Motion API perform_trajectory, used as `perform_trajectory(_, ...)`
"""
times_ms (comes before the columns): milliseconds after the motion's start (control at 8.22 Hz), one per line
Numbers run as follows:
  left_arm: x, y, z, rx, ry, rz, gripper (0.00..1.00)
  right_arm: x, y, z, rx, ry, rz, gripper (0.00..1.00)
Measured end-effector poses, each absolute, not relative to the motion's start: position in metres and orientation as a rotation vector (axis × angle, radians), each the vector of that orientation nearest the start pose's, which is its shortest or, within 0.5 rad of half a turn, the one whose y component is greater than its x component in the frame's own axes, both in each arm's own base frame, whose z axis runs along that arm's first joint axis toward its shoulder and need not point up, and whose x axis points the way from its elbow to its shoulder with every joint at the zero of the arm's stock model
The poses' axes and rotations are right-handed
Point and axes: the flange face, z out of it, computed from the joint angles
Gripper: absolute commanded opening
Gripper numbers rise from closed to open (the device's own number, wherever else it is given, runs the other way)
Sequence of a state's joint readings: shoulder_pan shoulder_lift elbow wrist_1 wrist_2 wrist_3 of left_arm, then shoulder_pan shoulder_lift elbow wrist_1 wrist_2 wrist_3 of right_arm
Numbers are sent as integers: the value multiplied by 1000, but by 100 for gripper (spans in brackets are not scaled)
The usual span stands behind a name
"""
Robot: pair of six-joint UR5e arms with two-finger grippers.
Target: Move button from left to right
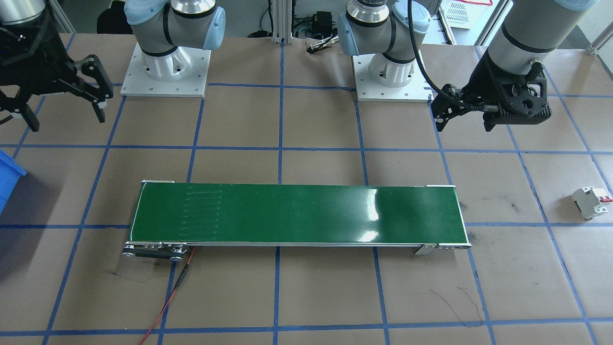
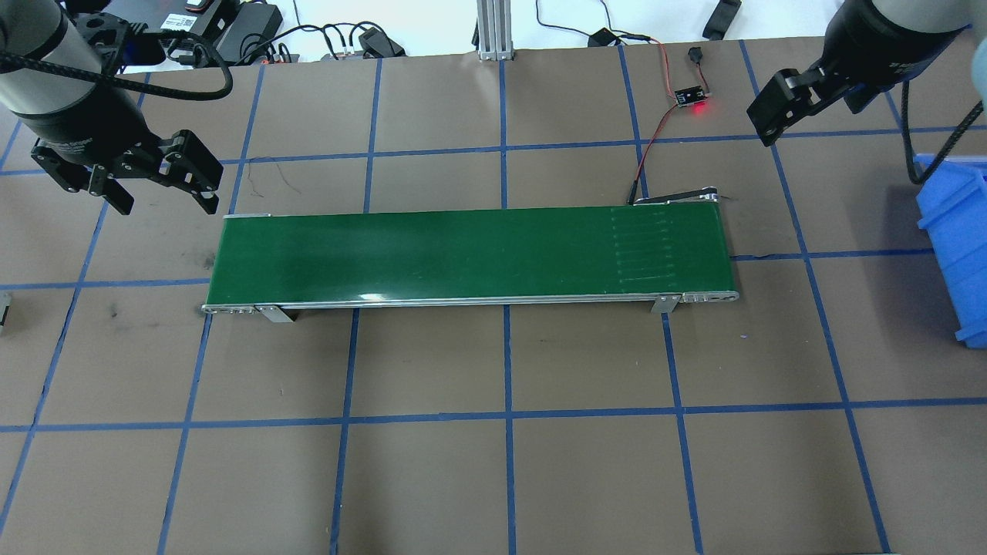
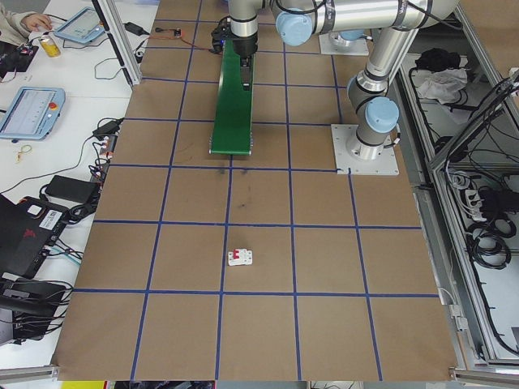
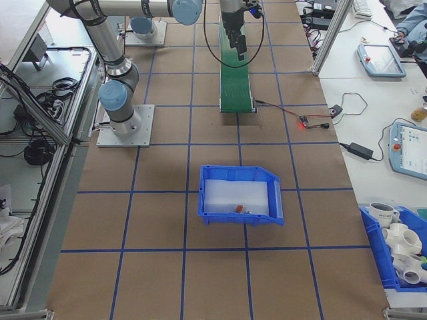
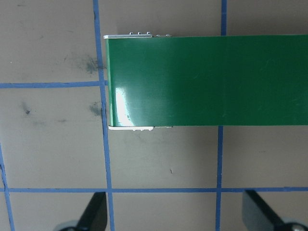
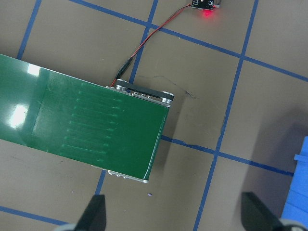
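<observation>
The left hand [image 2: 166,202] hangs above the bench [image 2: 493,462] with its two fingers spread wide and nothing between them. Its wrist view shows both fingertips [image 5: 95,211] far apart at the lower edge. One end of the green conveyor belt [image 2: 463,254] lies just ahead of this hand. A white circuit breaker [image 1: 593,202] with a red lever lies on the bench well apart from this hand, out past that belt end.

The right hand [image 1: 67,120] is also spread wide and empty, raised over the bench. The other end of the belt, the one with the red wire running from it, lies below and ahead of it in the right wrist view. A small circuit board [image 2: 692,96] with a lit red light sits on the bench near this hand. A blue bin [image 4: 240,193] stands off to this hand's outer side, well away from the belt.

Which object is the button cannot be made out for certain in any view. A small object [image 4: 239,209] lies on the floor of the blue bin, too small to tell what it is.
</observation>
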State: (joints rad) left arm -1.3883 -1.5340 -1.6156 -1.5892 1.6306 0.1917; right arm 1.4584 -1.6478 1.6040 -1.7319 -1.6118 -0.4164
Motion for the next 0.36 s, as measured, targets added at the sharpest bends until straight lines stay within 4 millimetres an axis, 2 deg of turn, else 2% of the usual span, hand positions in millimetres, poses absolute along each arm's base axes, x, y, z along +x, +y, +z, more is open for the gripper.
perform_trajectory(365,-39,-489,482,16,3087,58,100,84,-488,523,-426,3195,-289,100)
